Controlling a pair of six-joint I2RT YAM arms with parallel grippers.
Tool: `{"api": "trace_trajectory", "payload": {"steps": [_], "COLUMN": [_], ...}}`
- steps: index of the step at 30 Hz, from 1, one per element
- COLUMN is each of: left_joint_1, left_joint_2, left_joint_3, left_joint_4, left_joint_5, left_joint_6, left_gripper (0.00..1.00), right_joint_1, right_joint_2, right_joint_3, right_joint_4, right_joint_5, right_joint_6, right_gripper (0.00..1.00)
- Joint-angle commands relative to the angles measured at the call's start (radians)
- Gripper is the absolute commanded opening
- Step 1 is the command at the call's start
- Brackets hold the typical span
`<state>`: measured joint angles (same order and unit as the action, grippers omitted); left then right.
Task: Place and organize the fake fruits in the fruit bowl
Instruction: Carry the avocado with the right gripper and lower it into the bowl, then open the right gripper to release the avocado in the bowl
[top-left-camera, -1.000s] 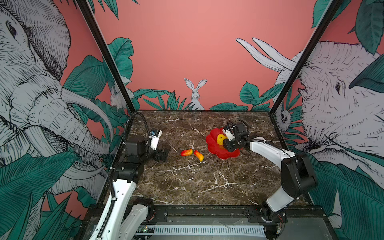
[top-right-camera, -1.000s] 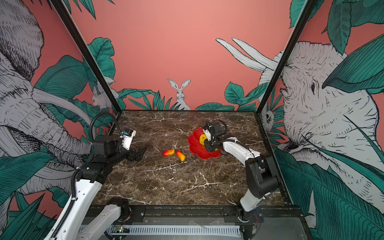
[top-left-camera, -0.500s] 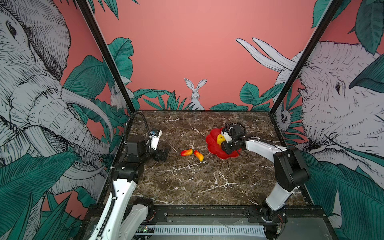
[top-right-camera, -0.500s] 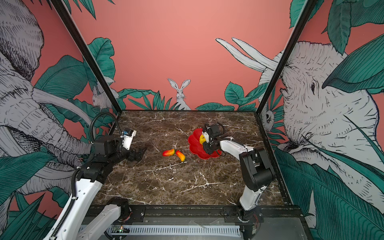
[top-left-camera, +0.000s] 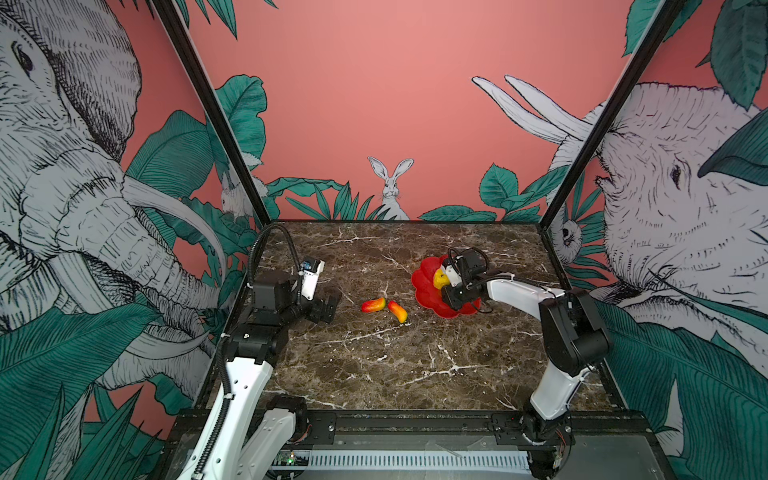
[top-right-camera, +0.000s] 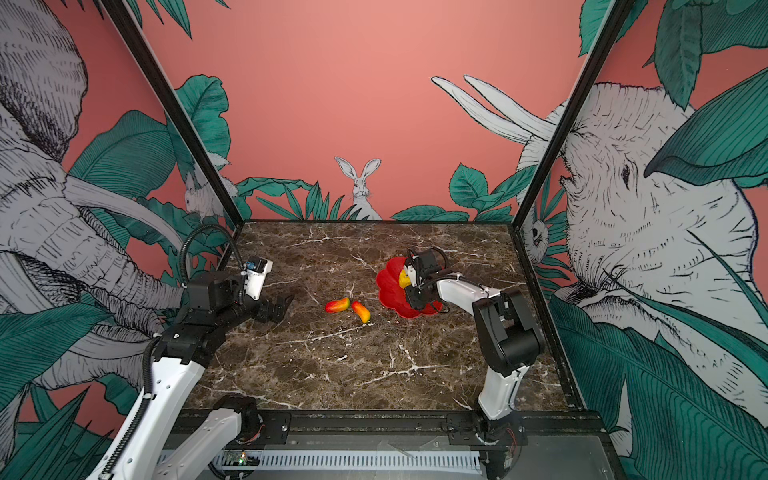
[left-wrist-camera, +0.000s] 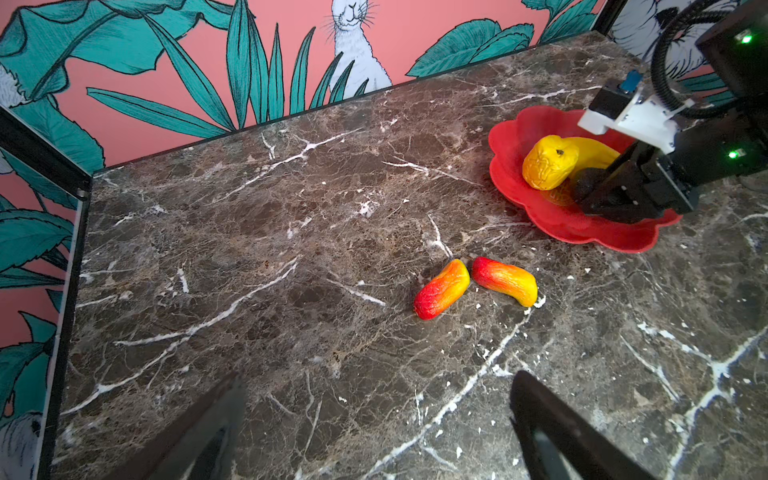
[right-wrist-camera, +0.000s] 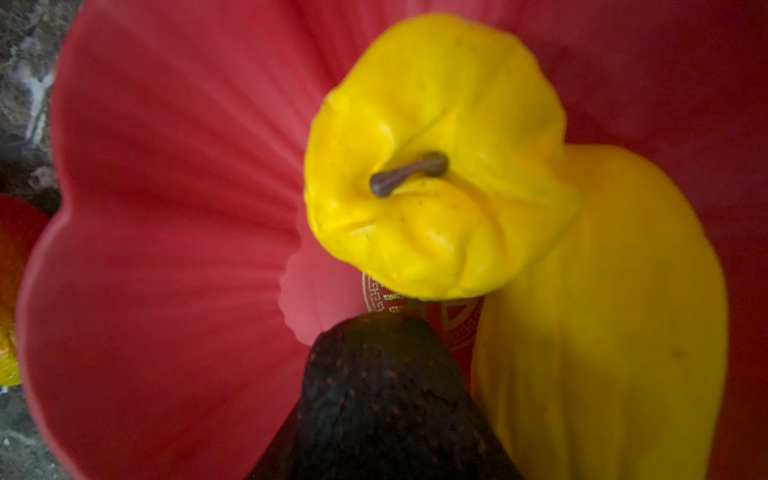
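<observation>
The right claw (left-wrist-camera: 598, 190) and dark fruit (left-wrist-camera: 583, 182) block the red bowl (left-wrist-camera: 505, 133); front marble (top-left-camera: 374, 374) lies open.

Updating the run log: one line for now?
right tool: grips dark fruit in bowl | left tool: open | bowl: two yellow fruits | table: two red-orange fruits

The dark fruit (right-wrist-camera: 382, 399) and long yellow fruit (right-wrist-camera: 602, 332) run off the right wrist view, blurred; fruit covers half the gold mark (right-wrist-camera: 455, 322) in the bowl (right-wrist-camera: 166, 187). The right gripper (top-left-camera: 449, 293) hides the dark fruit in both top views. On the left gripper (left-wrist-camera: 376, 376), fingers (left-wrist-camera: 552, 424) show cropped and blurred.
</observation>
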<state>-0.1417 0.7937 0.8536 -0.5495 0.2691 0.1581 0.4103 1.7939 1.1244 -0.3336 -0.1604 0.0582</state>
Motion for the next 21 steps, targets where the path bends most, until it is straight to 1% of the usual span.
{"api": "trace_trajectory", "payload": {"steps": [1,3,6,14,17,21], "left_joint_1": [0.002,0.002,0.001,0.002,0.002,0.002], "left_joint_2": [-0.003,-0.003,-0.002,-0.003,-0.006,-0.007], "left_joint_3": [0.001,0.002,0.002,0.003,0.002,0.001], "left_joint_4": [-0.011,-0.01,-0.012,-0.011,-0.012,-0.012], "left_joint_5": [-0.001,0.0,-0.001,-0.001,-0.001,-0.001], "left_joint_6": [0.004,0.004,0.004,0.006,0.004,0.005], "left_gripper": [1.0,1.0,1.0,1.0,1.0,1.0], "right_joint_1": [-0.003,-0.002,-0.003,-0.004,-0.002,-0.004], "right_joint_2": [0.01,0.009,0.006,-0.027,-0.037,-0.042], "right_joint_3": [0.028,0.031,0.039,0.055,0.058,0.058], "right_joint_4": [0.021,0.019,0.006,-0.033,-0.045,-0.051], "right_joint_5": [0.007,0.009,0.012,0.018,0.022,0.022], "right_joint_6": [0.011,0.011,0.011,0.011,0.008,0.006], "right_gripper": [0.11,0.13,0.19,0.42,0.48,0.51]}}
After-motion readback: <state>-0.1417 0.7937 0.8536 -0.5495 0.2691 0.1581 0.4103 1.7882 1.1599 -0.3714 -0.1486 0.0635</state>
